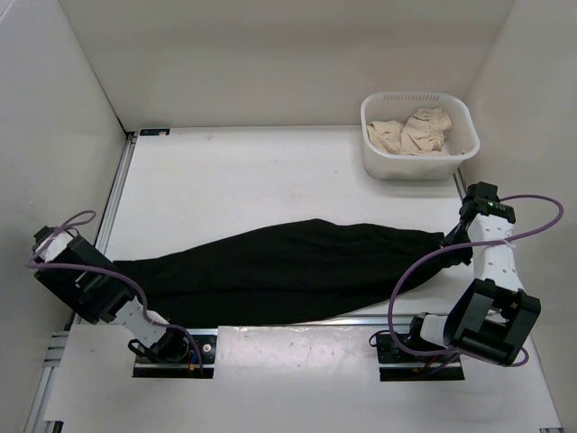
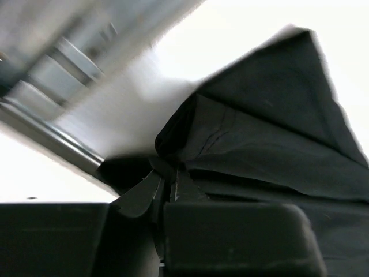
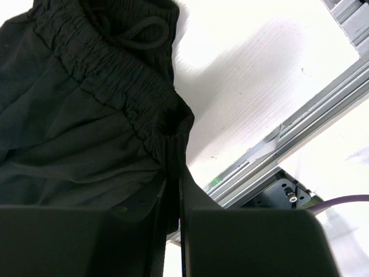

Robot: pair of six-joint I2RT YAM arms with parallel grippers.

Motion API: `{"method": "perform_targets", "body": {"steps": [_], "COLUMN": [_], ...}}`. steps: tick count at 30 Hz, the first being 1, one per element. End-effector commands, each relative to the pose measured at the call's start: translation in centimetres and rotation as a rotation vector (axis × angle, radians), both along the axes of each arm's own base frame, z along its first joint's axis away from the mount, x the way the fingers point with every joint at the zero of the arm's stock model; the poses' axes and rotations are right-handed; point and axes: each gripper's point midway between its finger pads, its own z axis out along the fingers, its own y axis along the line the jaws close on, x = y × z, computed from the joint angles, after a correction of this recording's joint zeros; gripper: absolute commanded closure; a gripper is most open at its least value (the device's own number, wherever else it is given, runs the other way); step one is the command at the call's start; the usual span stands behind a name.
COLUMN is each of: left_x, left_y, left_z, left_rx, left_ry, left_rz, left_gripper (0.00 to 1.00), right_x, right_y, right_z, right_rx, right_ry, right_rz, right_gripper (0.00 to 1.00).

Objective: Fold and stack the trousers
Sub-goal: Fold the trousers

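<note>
- Top external: the trousers (image 1: 288, 266) lie stretched left to right across the near half of the worktop (image 1: 270, 171), with their near edge close to the front rail. They are well apart from the white basket (image 1: 374, 158) of pale cloth (image 1: 415, 131) in the far right corner. The left end effector (image 1: 122, 272) sits at the leg end and the right end effector (image 1: 453, 242) at the waist end. The cloth sags and ripples between them, so I judge it soft, light and without any stiffness of its own.
- Left wrist: the left end effector (image 2: 167, 184) is pinched narrow on a bunched fold of the trousers (image 2: 265, 133), which rises from the jaws in a loose peak. Only a small tuck is caught, and thin matte cloth like this could slide out under a sharp pull. A deeper bite through both layers would likely hold better.
- Right wrist: the right end effector (image 3: 172, 184) is clamped narrow on the corner of the gathered waistband (image 3: 115, 81), below the drawstring (image 3: 138, 29). This thick elastic edge looks like the firmest place to hold, and it should resist slipping. The rest will drape and follow.
</note>
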Motion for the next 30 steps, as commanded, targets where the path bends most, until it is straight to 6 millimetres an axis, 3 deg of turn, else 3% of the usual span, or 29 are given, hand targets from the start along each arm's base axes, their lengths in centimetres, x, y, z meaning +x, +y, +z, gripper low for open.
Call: {"method": "perform_targets", "body": {"steps": [1, 3, 5, 6, 7, 10, 12, 15, 18, 24, 26, 30], "left_x": [2.8, 5.0, 6.0, 6.3, 6.1, 4.3, 3.3, 3.0, 4.4, 6.1, 5.5, 2.7], "left_y": [3.9, 4.2, 4.2, 3.6, 3.7, 3.5, 3.4, 3.7, 5.0, 6.9, 7.4, 5.9], "left_z": [6.2, 9.5, 11.5, 11.7, 11.7, 9.3, 6.9, 5.2, 6.3, 5.9, 5.7, 3.5], "left_rx": [0.192, 0.255, 0.305, 0.302, 0.311, 0.302, 0.257, 0.221, 0.259, 0.258, 0.279, 0.258], "left_ry": [-0.144, -0.227, -0.272, -0.276, -0.266, -0.149, -0.064, -0.021, -0.064, -0.065, -0.025, 0.075], "left_rz": [0.003, -0.041, -0.066, -0.085, -0.081, -0.072, -0.069, -0.061, -0.059, -0.060, -0.051, -0.048], "left_gripper": [0.86, 0.84, 0.77, 0.51, 0.41, 0.29, 0.26, 0.25, 0.25, 0.25, 0.25, 0.15], "right_x": [0.4, 0.8, 1.1, 1.3, 1.3, 1.2, 1.1, 1.2, 1.2, 0.7, 0.7, 0.6], "right_y": [-0.3, -0.2, 0.0, -0.1, -0.1, 0.2, 0.2, 0.3, 0.3, 0.5, 0.5, 0.4], "right_z": [0.9, 1.2, 1.5, 1.8, 1.8, 1.5, 1.6, 1.4, 1.6, 1.1, 1.1, 1.5], "right_rx": [-0.007, -0.001, 0.014, 0.011, 0.011, 0.023, 0.020, 0.028, 0.025, 0.029, 0.029, 0.015], "right_ry": [-0.017, -0.030, -0.047, -0.055, -0.055, -0.048, -0.057, -0.058, -0.067, -0.055, -0.055, -0.070], "right_rz": [0.004, 0.007, 0.012, 0.012, 0.012, 0.014, 0.014, 0.016, 0.016, 0.016, 0.016, 0.014], "right_gripper": [1.00, 1.00, 1.00, 1.00, 1.00, 1.00, 1.00, 1.00, 1.00, 1.00, 1.00, 1.00]}}
